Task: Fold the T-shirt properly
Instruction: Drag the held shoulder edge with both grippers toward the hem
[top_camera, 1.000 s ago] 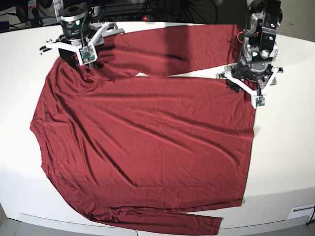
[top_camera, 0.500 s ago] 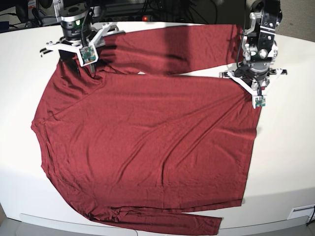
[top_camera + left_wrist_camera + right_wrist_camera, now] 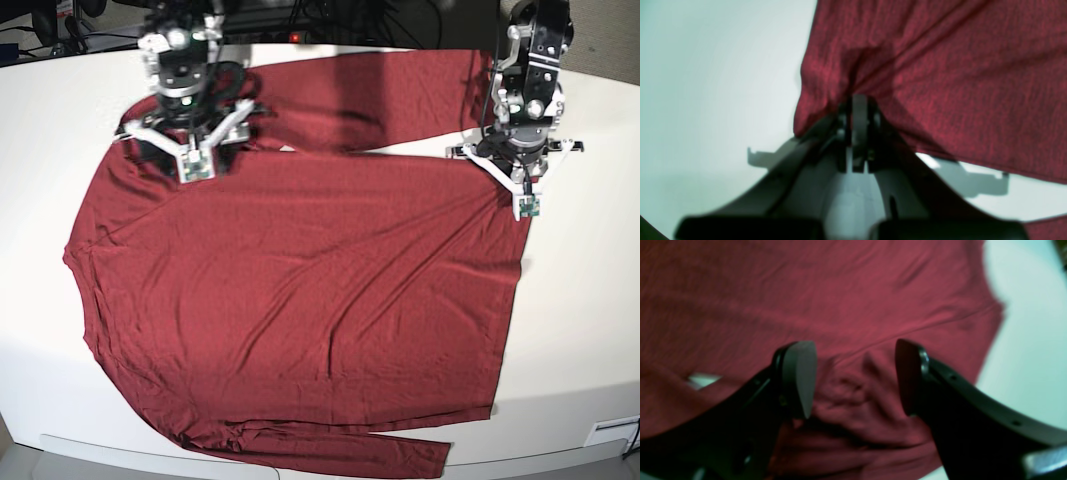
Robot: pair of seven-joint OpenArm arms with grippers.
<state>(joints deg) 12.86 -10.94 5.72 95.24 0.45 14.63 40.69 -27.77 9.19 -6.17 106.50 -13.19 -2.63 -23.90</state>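
T-shirt (image 3: 300,290) lies spread flat over most of the white worktop (image 3: 590,330), body wrinkled in shallow diagonal folds; one long sleeve stretched along the far edge of the worktop, the other along the near edge, its cuff close to the worktop's front lip. Left gripper (image 3: 517,180) sits at the far corner of the shirt's hem, on the base view's right; in the left wrist view its fingers (image 3: 858,110) are pressed together and pinch a small peak of the maroon fabric, cloth drawn up into creases that radiate from the pinch point, bare worktop visible beyond the cloth edge. Right gripper (image 3: 190,150) is over the shoulder area near the far sleeve seam, on the base view's left; in the right wrist view its two dark fingers (image 3: 800,376) stand spread apart with a bunched, rumpled mound of fabric lying between them, neither pad visibly clamped on the cloth. A small gap of white worktop shows between sleeve and body just left of that mound. Right wrist view is blurred, so contact of the pads with the cloth cannot be told
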